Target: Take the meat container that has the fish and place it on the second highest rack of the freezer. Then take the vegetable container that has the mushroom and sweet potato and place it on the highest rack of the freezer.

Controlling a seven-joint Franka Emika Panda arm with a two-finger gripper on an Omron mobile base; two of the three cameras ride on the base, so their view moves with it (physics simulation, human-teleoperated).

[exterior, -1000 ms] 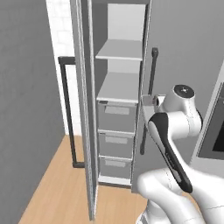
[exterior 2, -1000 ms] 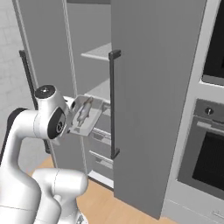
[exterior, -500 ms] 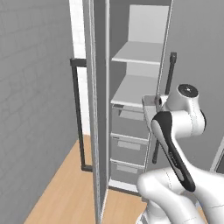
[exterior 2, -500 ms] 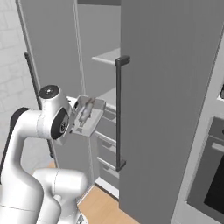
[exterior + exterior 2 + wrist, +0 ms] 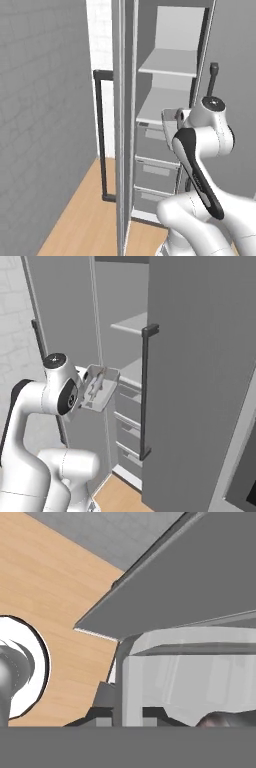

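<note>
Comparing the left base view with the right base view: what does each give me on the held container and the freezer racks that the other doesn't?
Both views: the open door's handle, the wood floor, and three drawers under the racks.

Right base view alone: the inside of the container with its pale contents.

Both: the container at the end effector, beside the second highest rack, with the highest rack above.

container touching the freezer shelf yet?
Apart. In the right base view the container, held out at the arm's end, hangs in front of the open freezer with its edge overlapping the shelf in the view.
</note>
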